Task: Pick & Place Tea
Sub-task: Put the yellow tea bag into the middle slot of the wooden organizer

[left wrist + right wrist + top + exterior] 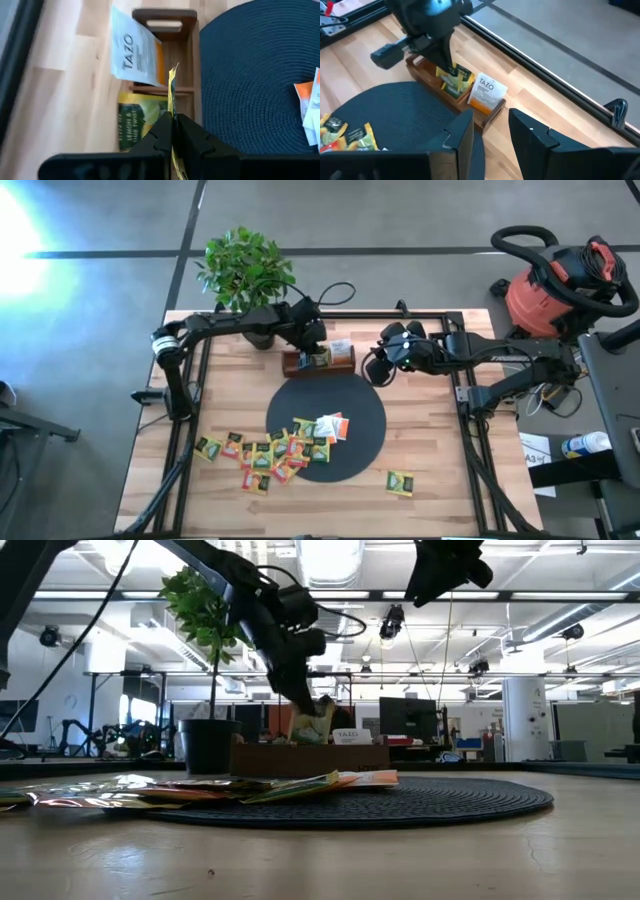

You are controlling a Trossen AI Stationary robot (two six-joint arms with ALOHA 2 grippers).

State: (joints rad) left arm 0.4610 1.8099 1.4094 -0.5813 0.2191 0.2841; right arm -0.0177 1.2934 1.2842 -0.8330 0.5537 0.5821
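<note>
Wooden table (430, 470) holds my work. One yellow tea sachet (173, 95) is pinched tight in my left gripper (172, 131), right over the tray (318, 363). Next I should lower it in and let go. My right gripper (490, 135) waits nearby, fingers apart, empty.

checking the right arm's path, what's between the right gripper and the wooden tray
Bare wood of the table only, seen in the high view: nothing lies between the open right gripper and the wooden tray.
</note>
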